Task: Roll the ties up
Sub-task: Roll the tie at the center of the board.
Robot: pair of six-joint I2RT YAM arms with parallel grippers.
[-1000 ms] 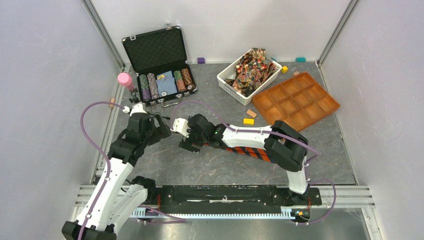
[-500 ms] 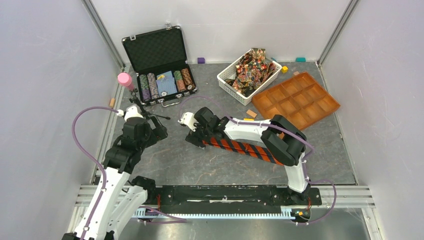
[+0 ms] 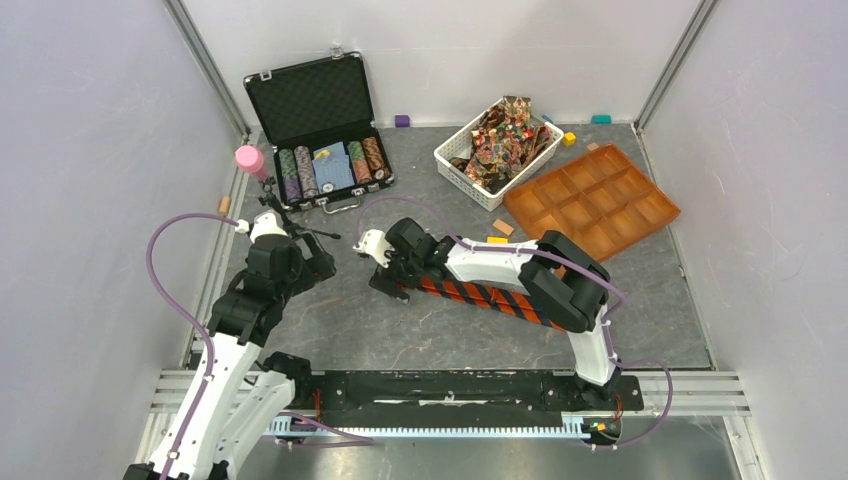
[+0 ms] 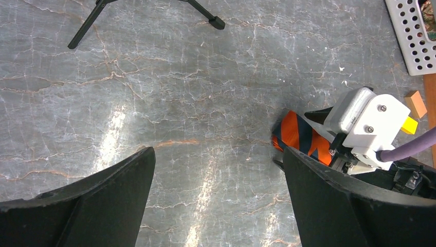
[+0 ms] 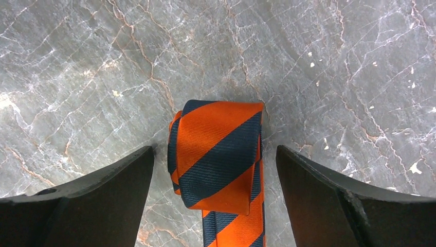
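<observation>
The left gripper (image 4: 218,203) hangs over the left of the surface, pointing down, fingers (image 4: 92,206) spread wide. The right arm (image 3: 500,262) stretches left across the middle, the right gripper (image 5: 214,164) low, fingers likewise wide apart.

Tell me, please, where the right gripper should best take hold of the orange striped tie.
Probably the tie's folded-over end, from above: that bundle lies flat between the fingers of the open right gripper, with bare table either side, so they can close across its width.

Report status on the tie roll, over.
Left gripper open, over bare table. Right gripper open, straddling rolled end of striped tie. Nothing blocking the roll.
</observation>
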